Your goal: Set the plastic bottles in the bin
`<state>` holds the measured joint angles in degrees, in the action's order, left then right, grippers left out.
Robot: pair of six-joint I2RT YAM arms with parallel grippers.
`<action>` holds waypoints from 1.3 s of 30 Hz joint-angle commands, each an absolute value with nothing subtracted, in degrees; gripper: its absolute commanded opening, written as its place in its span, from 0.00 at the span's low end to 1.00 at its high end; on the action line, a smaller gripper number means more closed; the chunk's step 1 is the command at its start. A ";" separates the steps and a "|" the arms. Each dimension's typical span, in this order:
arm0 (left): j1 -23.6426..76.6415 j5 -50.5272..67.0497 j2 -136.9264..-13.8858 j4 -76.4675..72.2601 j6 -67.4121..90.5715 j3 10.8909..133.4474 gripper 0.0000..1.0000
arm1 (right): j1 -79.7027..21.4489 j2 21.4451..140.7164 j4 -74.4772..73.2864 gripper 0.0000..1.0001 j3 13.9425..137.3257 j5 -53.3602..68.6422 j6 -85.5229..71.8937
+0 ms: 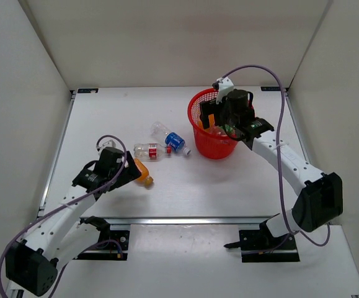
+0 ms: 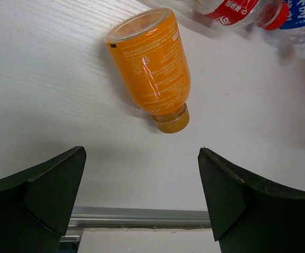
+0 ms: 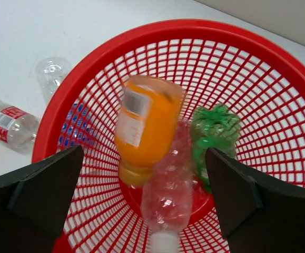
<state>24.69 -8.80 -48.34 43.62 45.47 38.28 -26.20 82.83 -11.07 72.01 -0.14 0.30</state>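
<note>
Right wrist: right claw [image 3: 144,158] gapes wide above bin [image 3: 194,25].

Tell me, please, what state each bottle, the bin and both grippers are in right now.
Loose orange bottle, lying on its side on the table, ungripped.
Red-labelled bottle, lying on the table.
Blue-labelled bottle, lying on the table.
Binned orange bottle, neck down, blurred, ungripped.
Plain clear bottle, in the bin.
Green bottle, in the bin.
Bin, upright, holding three bottles.
Left gripper, open, empty.
Right gripper, open above the bin.
</note>
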 commanded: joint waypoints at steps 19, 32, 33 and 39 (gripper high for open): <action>23.38 -13.72 -67.58 25.67 49.12 38.41 0.99 | -6.61 51.78 -28.20 0.99 54.77 -0.44 -9.05; 24.43 -13.98 -69.89 21.79 50.19 35.95 0.54 | -4.83 50.97 -32.69 0.99 54.06 -1.48 -7.90; 24.43 -13.54 -67.96 23.01 50.36 35.34 0.48 | -4.31 50.89 -33.04 0.99 53.27 -3.06 -8.61; 25.74 -12.48 -55.56 32.78 47.56 43.74 0.38 | 7.00 49.22 -32.96 0.99 49.32 -0.81 -12.39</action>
